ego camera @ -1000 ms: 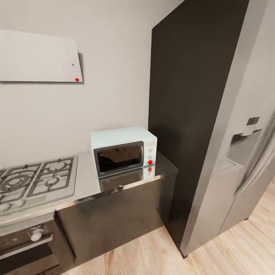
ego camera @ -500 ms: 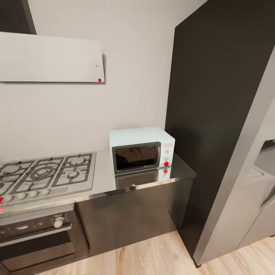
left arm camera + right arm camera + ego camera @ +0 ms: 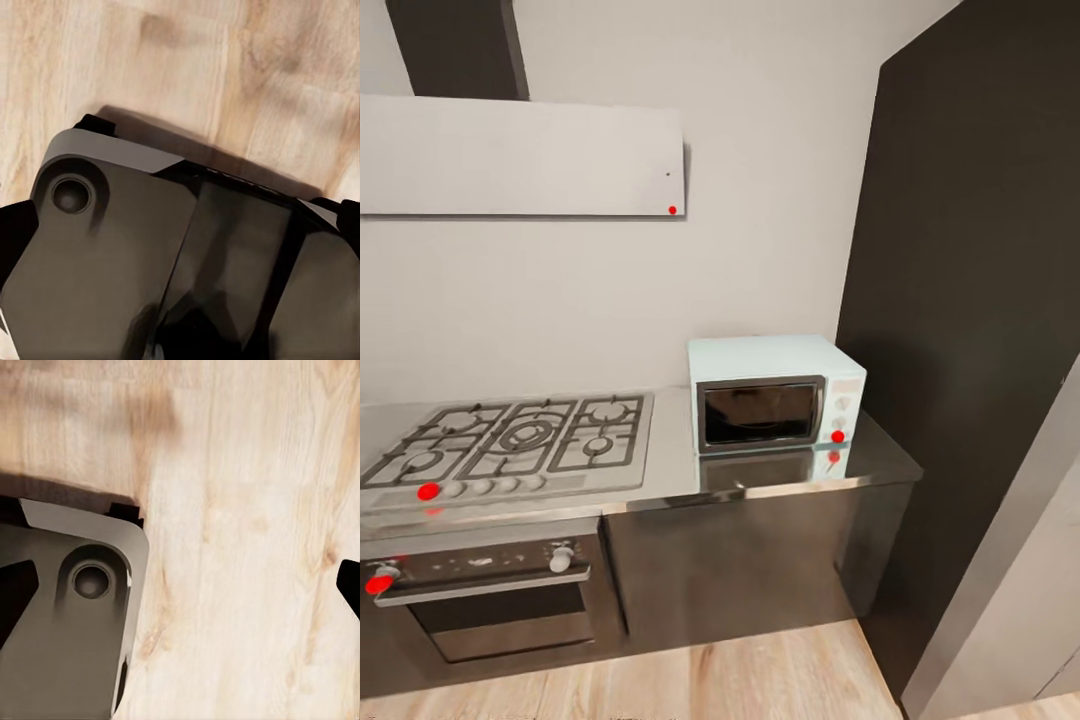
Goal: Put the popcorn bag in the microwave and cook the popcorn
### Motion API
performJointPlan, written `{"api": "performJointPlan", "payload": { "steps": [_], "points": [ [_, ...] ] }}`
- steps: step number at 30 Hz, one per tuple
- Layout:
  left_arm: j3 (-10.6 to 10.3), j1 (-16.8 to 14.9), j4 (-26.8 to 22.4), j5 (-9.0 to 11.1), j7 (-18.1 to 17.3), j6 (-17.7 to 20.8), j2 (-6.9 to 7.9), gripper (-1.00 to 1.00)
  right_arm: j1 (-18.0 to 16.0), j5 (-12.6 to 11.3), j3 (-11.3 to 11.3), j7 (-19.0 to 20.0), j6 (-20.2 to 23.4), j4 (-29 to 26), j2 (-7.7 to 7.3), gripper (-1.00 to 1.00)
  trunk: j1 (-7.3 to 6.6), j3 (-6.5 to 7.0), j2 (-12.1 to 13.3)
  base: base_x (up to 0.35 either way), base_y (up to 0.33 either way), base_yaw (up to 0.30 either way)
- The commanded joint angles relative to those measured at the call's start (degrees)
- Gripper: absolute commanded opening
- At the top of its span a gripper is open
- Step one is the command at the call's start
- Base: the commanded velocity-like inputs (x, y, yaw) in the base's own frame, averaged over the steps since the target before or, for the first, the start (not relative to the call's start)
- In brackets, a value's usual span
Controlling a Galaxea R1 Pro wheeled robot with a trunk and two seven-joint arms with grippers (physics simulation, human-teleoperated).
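Where the dark glossy counter (image 3: 680, 470) meets the tall dark panel (image 3: 970, 330), the pale-blue microwave (image 3: 775, 392) stands with its dark glass door closed; its side panel carries two dials and a red dot (image 3: 838, 436), and its front is mirrored in the counter surface. Just beside it lies the steel gas hob (image 3: 510, 445), marked by a red dot on its front edge, with the built-in oven (image 3: 480, 600) and its knobs below. A pale range hood (image 3: 520, 155) hangs on the grey wall above the hob. Light wood plank floor (image 3: 690, 685) runs along the dark cabinet fronts. Both wrist views look down at that plank floor (image 3: 225, 67) and at grey parts of the robot's base (image 3: 112, 262) (image 3: 67, 622). Dark finger tips show at the picture edges; whether the left or right fingers are released or clenched cannot be told.
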Motion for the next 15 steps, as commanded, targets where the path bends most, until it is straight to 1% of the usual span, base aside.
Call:
{"api": "performJointPlan", "payload": {
  "steps": [1, 4, 11, 15],
  "points": [
    [-0.48, -0.04, 0.0, 0.36, 0.25, -0.12, 0.0, 1.0, -0.07, 0.39, -0.52, 0.09, -0.38, 0.18, -0.1, 1.0, 0.01, -0.09, -0.07, 0.0, 0.0, 0.139],
    [-0.48, -0.04, 0.01, 0.36, 0.31, -0.12, 0.03, 1.0, -0.07, 0.39, -0.56, 0.08, -0.37, 0.18, -0.12, 1.0, 0.01, -0.09, -0.07, 0.0, 0.0, 0.061],
    [-0.41, -0.04, -0.02, 0.44, 0.72, -0.28, -0.25, 1.0, -0.07, 0.39, -0.57, -0.49, 0.09, 0.18, 0.11, 1.0, 0.01, -0.09, -0.07, 0.0, -0.003, 0.008],
    [-0.39, -0.04, 0.01, 0.45, 0.82, -0.21, -0.15, 1.0, -0.07, 0.39, -0.57, -0.64, 0.26, 0.18, 0.1, 1.0, 0.01, -0.09, -0.07, 0.0, -0.228, 0.0]
  ]
}}
